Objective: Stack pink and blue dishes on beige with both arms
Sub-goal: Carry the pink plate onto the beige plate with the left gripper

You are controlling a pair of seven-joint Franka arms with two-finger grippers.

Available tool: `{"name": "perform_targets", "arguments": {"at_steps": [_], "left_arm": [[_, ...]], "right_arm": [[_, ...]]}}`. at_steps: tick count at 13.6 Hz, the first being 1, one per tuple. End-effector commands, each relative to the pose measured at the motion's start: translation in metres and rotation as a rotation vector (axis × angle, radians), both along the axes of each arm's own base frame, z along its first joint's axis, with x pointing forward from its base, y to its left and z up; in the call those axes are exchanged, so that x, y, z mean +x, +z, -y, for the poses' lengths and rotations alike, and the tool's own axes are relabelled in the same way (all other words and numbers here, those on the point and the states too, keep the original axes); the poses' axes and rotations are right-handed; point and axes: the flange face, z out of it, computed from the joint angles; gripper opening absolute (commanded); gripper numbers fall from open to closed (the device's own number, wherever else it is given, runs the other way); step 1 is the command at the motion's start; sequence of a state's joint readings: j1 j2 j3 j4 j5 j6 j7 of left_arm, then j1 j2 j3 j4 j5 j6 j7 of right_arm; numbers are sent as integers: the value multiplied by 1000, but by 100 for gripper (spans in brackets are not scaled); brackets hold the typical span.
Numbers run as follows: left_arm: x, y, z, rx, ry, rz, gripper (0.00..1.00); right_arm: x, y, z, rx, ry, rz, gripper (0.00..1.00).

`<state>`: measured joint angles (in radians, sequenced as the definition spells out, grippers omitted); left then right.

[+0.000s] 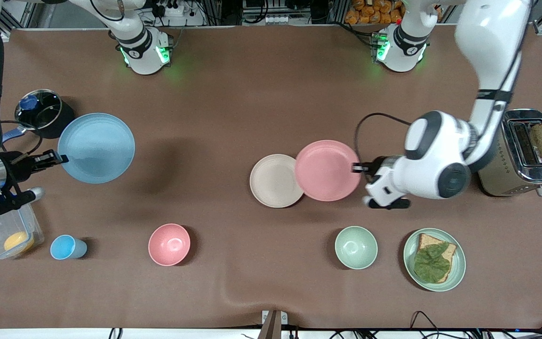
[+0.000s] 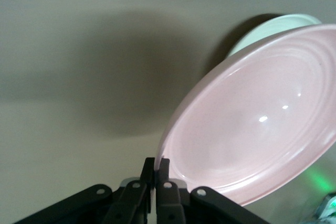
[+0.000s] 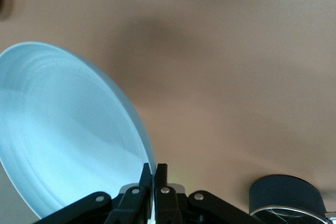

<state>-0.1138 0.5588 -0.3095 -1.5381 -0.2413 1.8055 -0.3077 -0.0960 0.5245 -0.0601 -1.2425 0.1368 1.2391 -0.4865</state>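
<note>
Pink plate (image 1: pixel 326 170) overlapping beige plate (image 1: pixel 274 181); blue plate (image 1: pixel 96 147) aloft, both gripped.

A brown cloth is covering the whole tabletop (image 1: pixel 252 94), and it's lying flat at the edge nearest the front camera. Soft shadows are falling across it. Along the top edge, cables and a power strip (image 1: pixel 172 8) are sitting, with orange things (image 1: pixel 374 12) piling up beside metal framing.
</note>
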Motion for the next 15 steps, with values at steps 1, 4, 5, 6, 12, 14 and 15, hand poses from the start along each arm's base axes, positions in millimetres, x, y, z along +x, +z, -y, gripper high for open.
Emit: {"name": "perform_targets", "arguments": {"at_steps": [1, 4, 5, 6, 12, 14, 15], "left_arm": [[2, -36, 46, -19, 64, 9, 0], [-11, -73, 83, -3, 75, 21, 0], [-12, -85, 83, 1, 76, 5, 0], [-14, -95, 85, 4, 75, -7, 0], [-14, -102, 94, -11, 80, 20, 100], [-9, -85, 100, -28, 73, 65, 100], [-2, -66, 98, -32, 72, 100, 100]], "right_arm": [[-3, 5, 1, -14, -5, -7, 0], [-3, 5, 2, -13, -6, -7, 0], [-4, 5, 2, -12, -6, -7, 0], [-4, 5, 2, -11, -5, -7, 0], [0, -6, -10, -7, 13, -20, 0], [3, -15, -26, -8, 23, -28, 0], [5, -19, -40, -19, 16, -36, 0]]}}
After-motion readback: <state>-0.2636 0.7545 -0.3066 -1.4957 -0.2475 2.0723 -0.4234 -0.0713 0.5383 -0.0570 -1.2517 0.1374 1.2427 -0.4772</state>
